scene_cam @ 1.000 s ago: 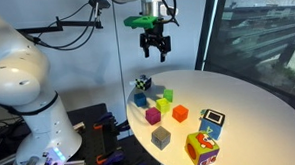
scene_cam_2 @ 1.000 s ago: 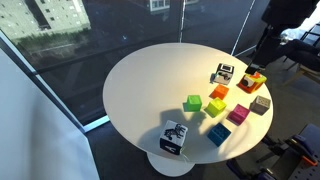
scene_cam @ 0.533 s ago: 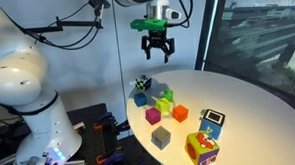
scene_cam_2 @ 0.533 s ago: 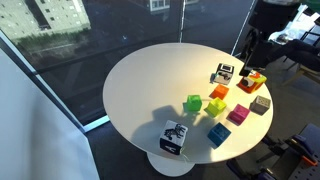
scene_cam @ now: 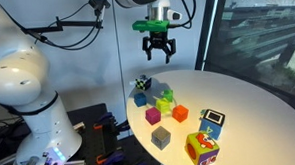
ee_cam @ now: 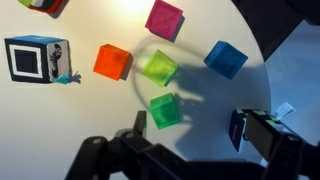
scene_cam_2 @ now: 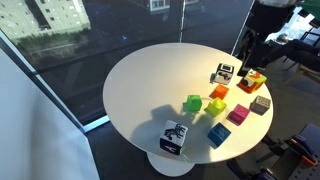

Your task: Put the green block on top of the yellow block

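Standing here, I see the arm's fingers [scene_cam: 147,52] hanging high above the round tabletop [scene_cam: 239,109], spread apart with nothing between them. The job is at the approach step: nothing is picked up yet. Looking down through the wrist view, the green block [ee_cam: 165,110] lies flat on the tabletop at the edge of the cluster, at about 6 o'clock from the yellow block [ee_cam: 158,67], just beside it with a narrow gap. An orange block [ee_cam: 113,61] sits at 9 o'clock of the yellow one, a blue block [ee_cam: 226,59] at 3 o'clock. Next, I reckon, comes a straight descent over the green block, fingers squared to its free sides so they don't nudge its yellow neighbour.
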You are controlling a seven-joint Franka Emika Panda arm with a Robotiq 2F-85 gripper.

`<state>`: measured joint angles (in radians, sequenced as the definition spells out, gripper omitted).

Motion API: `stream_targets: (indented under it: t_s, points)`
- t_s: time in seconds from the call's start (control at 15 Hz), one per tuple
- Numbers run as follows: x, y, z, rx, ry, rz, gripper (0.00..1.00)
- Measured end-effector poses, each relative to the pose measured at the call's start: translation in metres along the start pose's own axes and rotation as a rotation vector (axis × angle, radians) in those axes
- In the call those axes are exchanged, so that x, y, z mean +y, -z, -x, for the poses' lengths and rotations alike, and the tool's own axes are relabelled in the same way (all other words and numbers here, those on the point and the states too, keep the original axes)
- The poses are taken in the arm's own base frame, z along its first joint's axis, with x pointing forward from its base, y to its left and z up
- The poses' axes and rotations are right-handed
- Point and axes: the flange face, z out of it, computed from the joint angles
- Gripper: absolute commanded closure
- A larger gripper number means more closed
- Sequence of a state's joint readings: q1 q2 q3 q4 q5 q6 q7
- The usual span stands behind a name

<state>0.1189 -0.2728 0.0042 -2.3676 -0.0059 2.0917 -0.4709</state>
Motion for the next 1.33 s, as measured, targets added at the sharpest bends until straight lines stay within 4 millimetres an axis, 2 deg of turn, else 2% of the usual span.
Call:
stream_targets:
  t_s: [0.53, 0.87, 1.33]
  points:
    - [0.001, -0.007, -0.002, -0.006, 0.000, -0.004, 0.00]
    - [0.003, -0.030, -0.018, 0.011, 0.021, 0.003, 0.00]
    - [-0.005, -0.071, -0.044, 0.035, 0.144, 0.008, 0.00]
